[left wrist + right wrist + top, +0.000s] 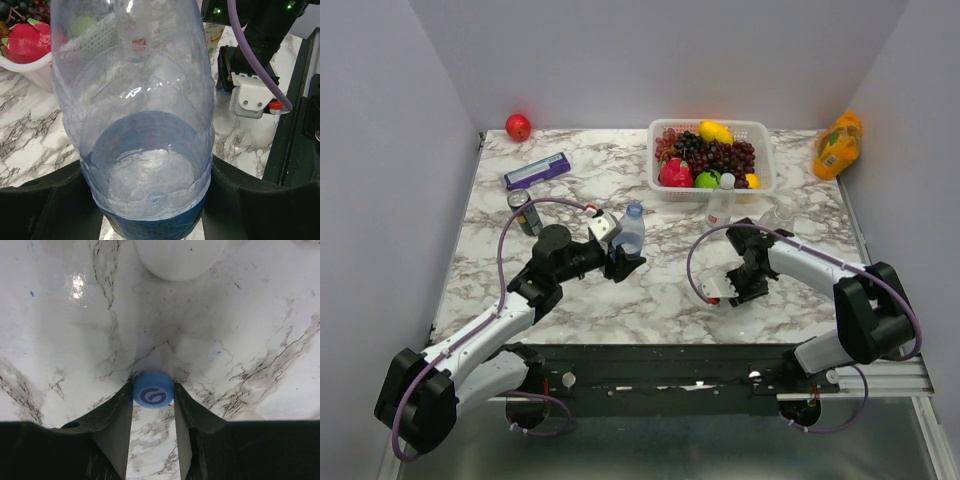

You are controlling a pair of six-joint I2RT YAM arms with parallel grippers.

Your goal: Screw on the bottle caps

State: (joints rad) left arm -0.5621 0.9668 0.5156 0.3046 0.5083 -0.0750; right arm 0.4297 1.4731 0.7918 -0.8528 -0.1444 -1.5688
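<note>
Closest to me, the right gripper (153,388) points down at the marble table (660,300). Its two fingers are pressed against either side of the blue cap (153,396), which sits on the tabletop. The cap's top carries a dark purple swirl that reads like a G; I can read nothing else on it. It looks like a light, hard, smooth disc, so I judge it could squirt out of a sloppy pinch. The ribbed rim, where the fingers are now, is the place to hold it. Just beyond it lies the white cap (175,257), on its own.

Across from it, the left gripper (150,210) is clamped around the base of the blue-labelled bottle (135,100), holding it upright above the table. The bottle is thin, clear and apparently empty, so it should be light and will likely buckle if squeezed hard. The low grip over the label band suits it. I can make out no print on the label, and I cannot tell from above whether the neck is bare.

Further back, a second bottle (721,203) with a white top stands just in front of the fruit basket (745,123). A third bottle (778,215) is near it. A dark can (524,212) stands to the left, and an orange juice bottle (837,145) is in the far right corner, its lettering too small to read.
</note>
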